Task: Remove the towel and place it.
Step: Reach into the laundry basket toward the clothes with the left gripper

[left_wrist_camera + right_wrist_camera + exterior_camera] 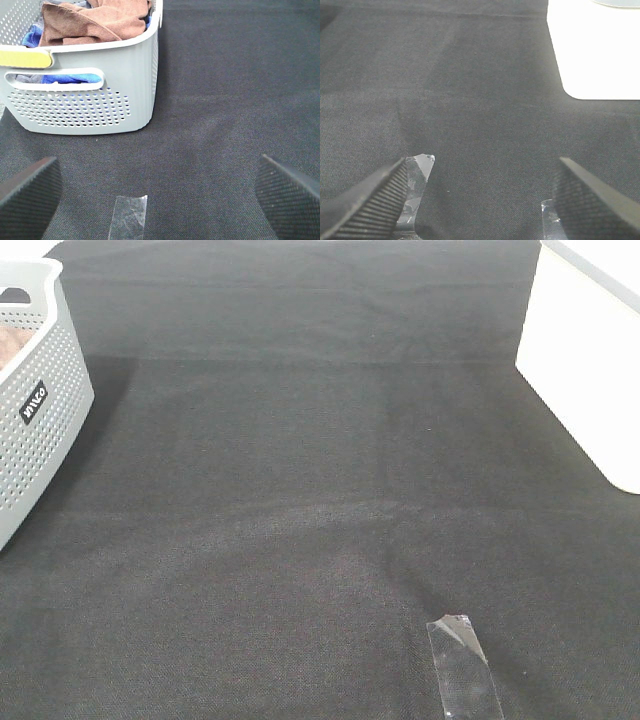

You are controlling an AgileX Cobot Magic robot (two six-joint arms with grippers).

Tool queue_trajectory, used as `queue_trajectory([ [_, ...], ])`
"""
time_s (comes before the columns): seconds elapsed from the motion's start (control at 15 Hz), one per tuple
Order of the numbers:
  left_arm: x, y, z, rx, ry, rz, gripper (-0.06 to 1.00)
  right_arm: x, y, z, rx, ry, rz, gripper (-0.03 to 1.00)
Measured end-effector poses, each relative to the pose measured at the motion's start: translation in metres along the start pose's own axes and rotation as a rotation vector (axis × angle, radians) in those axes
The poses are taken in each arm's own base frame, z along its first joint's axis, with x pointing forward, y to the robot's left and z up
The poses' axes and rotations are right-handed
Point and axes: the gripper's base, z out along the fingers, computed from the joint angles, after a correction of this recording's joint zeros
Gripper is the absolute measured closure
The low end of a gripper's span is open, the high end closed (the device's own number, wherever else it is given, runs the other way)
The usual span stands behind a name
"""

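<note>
Listener: Fingers first, please. How do they stand?

Describer: Both pairs are spread wide and grip nothing. The left fingers (pixel 30 195) are dark, dimpled pads set far apart above bare cloth. The right fingers (pixel 367 200) are ribbed black pads, also far apart, high over the surface (pixel 300 490).

Listener: What is the biggest thing in sight?

Describer: That surface. It is covered in dark grey woven fabric and fills nearly the whole high view.

Listener: And next in size?

Describer: A pale grey plastic basket (pixel 40 390) with perforated walls, cut off by the upper left edge of the high view. A white, smooth, rounded block (pixel 580 370) sits at the upper right, well apart from the basket.

Listener: Where is the towel?

Describer: In the basket. The left wrist view shows the brown towel (pixel 90 22) bunched on top of the pile, reaching the rim. A blue cloth (pixel 70 78) lies under it and shows through the handle slot.

Listener: Anything smaller?

Describer: A strip of clear tape (pixel 463 665) lies flat at the lower right of the high view. The basket wall carries a small black label (pixel 35 400), and its rim a yellow label (pixel 25 59).
</note>
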Motion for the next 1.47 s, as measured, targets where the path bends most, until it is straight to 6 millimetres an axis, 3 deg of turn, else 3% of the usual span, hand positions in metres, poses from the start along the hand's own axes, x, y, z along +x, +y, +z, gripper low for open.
queue_trajectory([
  [0.73,0.000,-0.001,0.000,0.007,0.001,-0.003,-0.05,0.000,0.000,0.000,0.000,0.000,0.000,0.24],
  [0.87,-0.011,-0.004,-0.001,0.044,0.014,0.071,-0.05,0.000,0.000,0.000,0.000,0.000,0.000,0.24],
  [1.0,-0.039,-0.006,0.001,0.072,0.038,0.190,-0.05,0.000,0.000,0.000,0.000,0.000,0.000,0.24],
  [1.2,-0.116,-0.005,0.020,0.062,-0.009,0.327,-0.05,0.000,0.000,0.000,0.000,0.000,0.000,0.24],
  [1.33,-0.158,-0.004,0.048,0.059,0.004,0.428,-0.05,0.000,0.000,0.000,0.000,0.000,0.000,0.24],
  [1.47,-0.186,-0.003,0.082,0.068,0.055,0.585,-0.05,0.000,0.000,0.000,0.000,0.000,0.000,0.24],
])
